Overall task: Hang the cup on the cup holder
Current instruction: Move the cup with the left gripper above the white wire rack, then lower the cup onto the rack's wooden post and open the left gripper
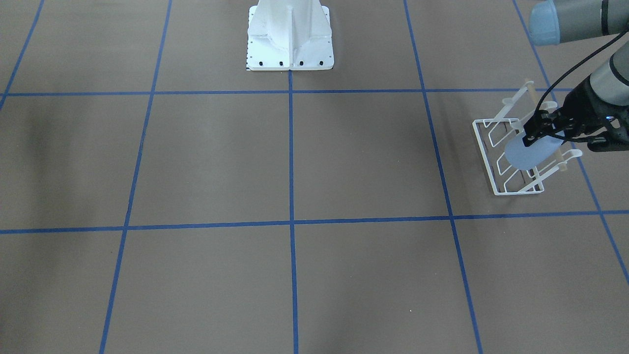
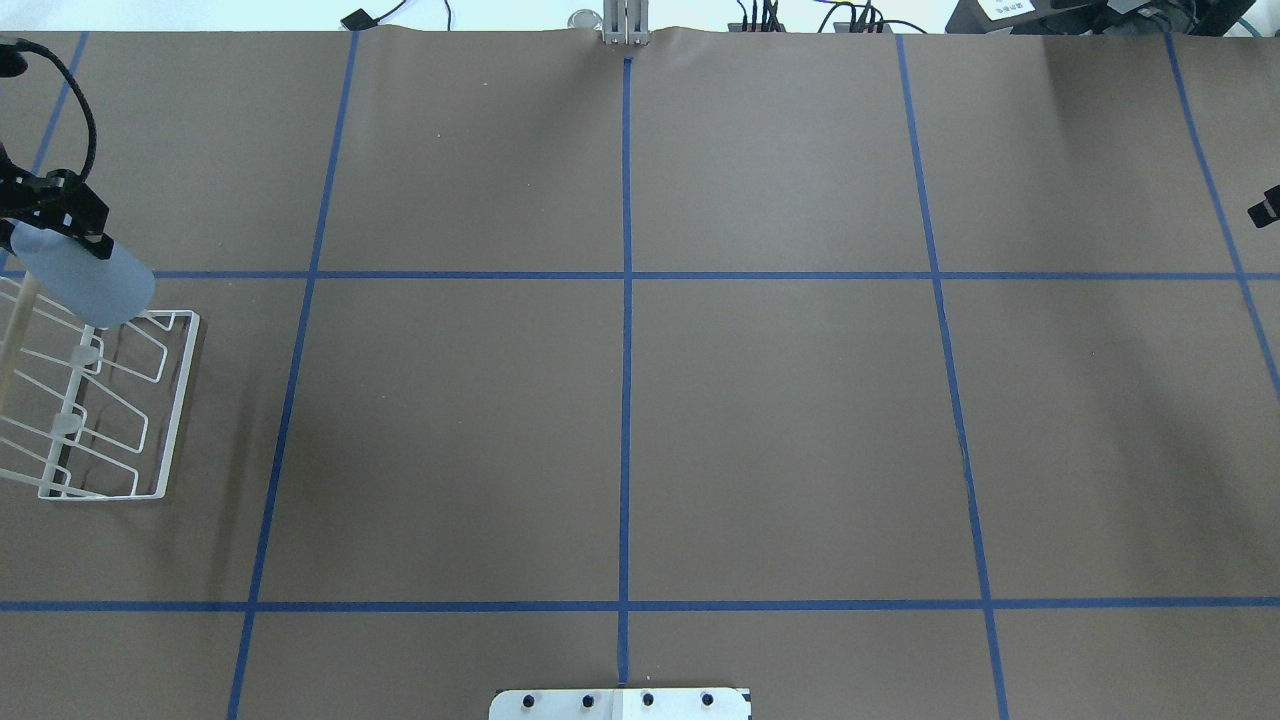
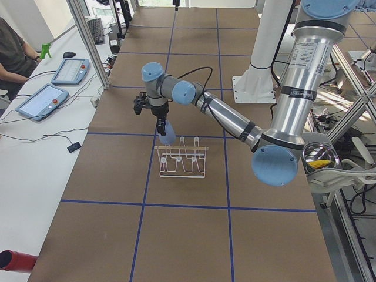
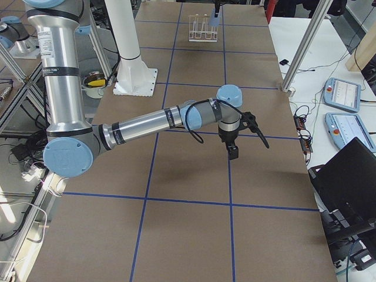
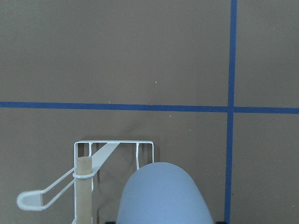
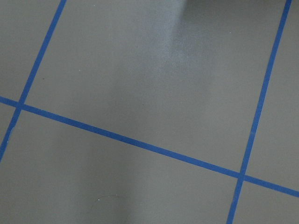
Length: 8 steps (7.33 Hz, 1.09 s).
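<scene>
Matte plastic cup (image 1: 528,155): light, stiff, probably slick; left gripper (image 1: 535,133) closed on its rim end, over cup holder (image 1: 482,150)

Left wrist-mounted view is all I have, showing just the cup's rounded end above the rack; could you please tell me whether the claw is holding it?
Observer: Yes; in the front-facing view the left claw is shut on the cup near its rim.
Operator: Thank you. Is it hung yet?
Observer: From the exterior left view it hangs at one end of the cup holder, around its top; contact is unclear.
Operator: And the other arm?
Observer: The right claw hangs over the table, far from the rack.
</scene>
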Tool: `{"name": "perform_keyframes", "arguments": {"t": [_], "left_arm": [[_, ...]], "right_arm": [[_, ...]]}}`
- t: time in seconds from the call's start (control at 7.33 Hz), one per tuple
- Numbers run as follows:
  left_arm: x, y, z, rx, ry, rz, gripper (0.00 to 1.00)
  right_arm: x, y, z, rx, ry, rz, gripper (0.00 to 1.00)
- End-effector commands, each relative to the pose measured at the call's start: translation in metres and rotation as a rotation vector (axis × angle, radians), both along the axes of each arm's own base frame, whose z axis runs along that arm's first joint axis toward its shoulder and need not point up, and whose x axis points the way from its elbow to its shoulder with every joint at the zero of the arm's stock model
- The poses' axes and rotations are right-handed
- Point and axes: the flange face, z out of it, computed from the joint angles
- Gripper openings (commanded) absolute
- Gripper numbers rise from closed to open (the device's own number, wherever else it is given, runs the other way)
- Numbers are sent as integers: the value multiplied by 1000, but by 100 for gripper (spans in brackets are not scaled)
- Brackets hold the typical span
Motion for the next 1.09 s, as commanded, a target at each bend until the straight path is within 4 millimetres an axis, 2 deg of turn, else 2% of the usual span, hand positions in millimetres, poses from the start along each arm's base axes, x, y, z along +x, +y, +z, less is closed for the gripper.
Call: {"name": "perform_keyframes", "arguments": {"t": [0.0,0.14,0.82,0.95], "left_arm": [[18,3,10,-18,-9,31,0],[27,3,18,-32,-16,47,0],[34,-7,44,-37,-21,55,0],[34,-8,43,-31,-18,56,45]], "right_arm": [[0,0,0,-2,-3,-1,100],[0,1,1,-3,-2,0,100],[0,0,-1,-3,-4,2,100],[0,1,-3,2,-4,2,100]]}}
